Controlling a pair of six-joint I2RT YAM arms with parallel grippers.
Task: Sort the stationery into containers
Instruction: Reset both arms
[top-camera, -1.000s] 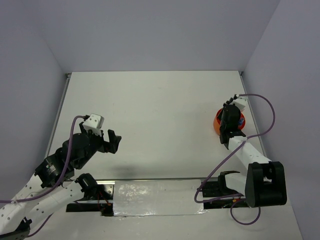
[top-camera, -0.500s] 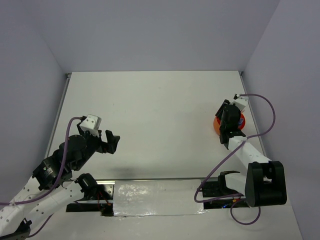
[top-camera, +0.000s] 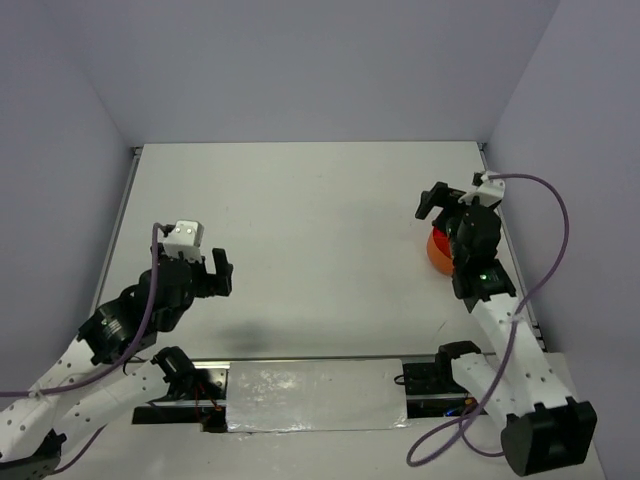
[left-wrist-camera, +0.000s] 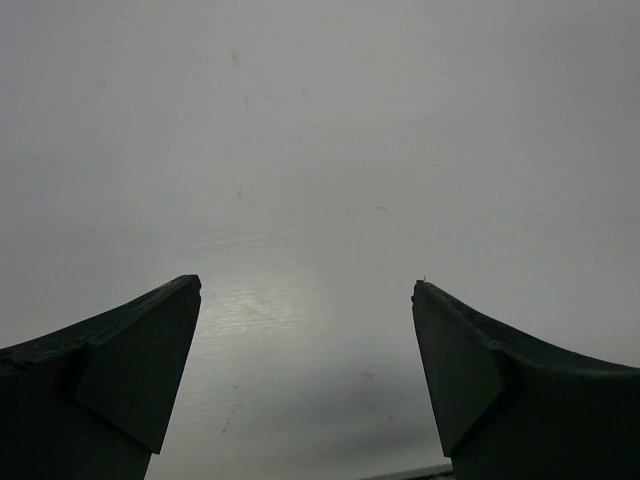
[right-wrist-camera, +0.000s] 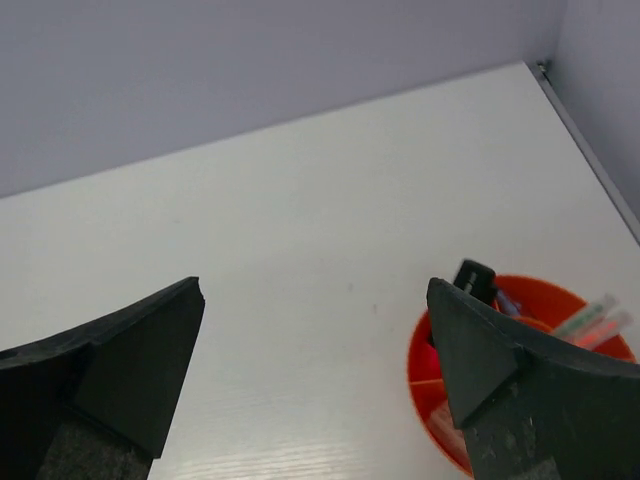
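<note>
Under the right tool (right-wrist-camera: 313, 287), beside its right finger, the orange bowl (right-wrist-camera: 548, 298) stands on the white table (right-wrist-camera: 300, 200). The two fingers of this tool are wide apart and hold nothing. Inside the bowl I see a black marker (right-wrist-camera: 475, 278) and some clear pens (right-wrist-camera: 595, 320), partly hidden by the finger. The left tool (left-wrist-camera: 308, 285) is also spread apart above the table, holding nothing.

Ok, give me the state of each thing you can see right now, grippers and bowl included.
left gripper: open, holding nothing.
right gripper: open, holding nothing, close to the bowl.
orange bowl: upright, partly filled.
black marker: in the bowl, its end poking above the rim.
pale pens: lying inside the bowl.
</note>
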